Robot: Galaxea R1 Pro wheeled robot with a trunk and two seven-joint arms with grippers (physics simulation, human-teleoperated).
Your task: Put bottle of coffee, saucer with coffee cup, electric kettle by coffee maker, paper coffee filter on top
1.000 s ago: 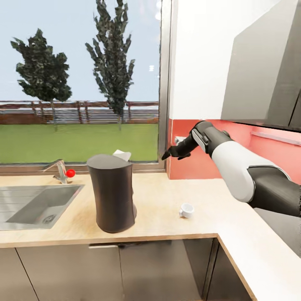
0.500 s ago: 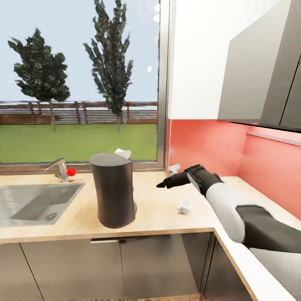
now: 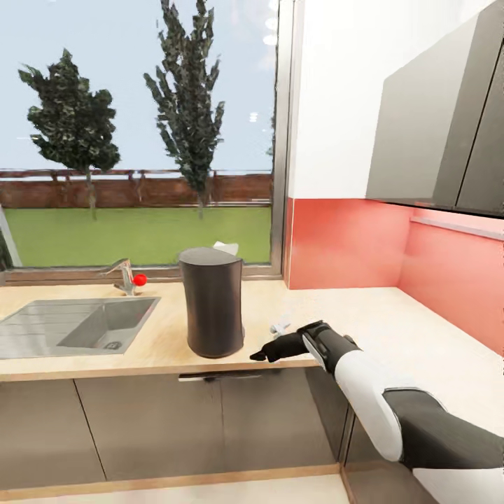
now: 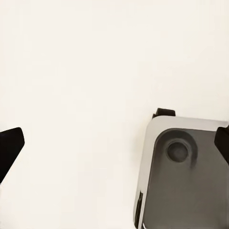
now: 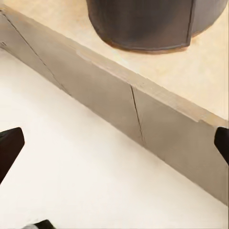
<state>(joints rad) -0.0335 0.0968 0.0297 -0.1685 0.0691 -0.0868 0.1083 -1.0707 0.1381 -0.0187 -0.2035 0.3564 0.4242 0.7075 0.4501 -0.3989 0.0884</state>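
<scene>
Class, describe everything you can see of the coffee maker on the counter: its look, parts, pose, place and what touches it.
The coffee maker is a tall, dark, matte cylinder, slightly waisted, with a flat top. It stands upright on the light wooden countertop, near the front edge and right of the sink. A white paper edge peeks up behind its top. The right gripper hovers close beside its base without touching.

A big window spans the far wall on the left, daylight pouring in over green lawn, two dark trees and a brown fence. Below it runs a pale wood countertop, turning the corner to the right. A steel sink sits at far left, its tap bearing a red knob. Red backsplash, white wall above, grey wall cabinets on the right. Grey cabinet doors beneath, pale floor near.
</scene>
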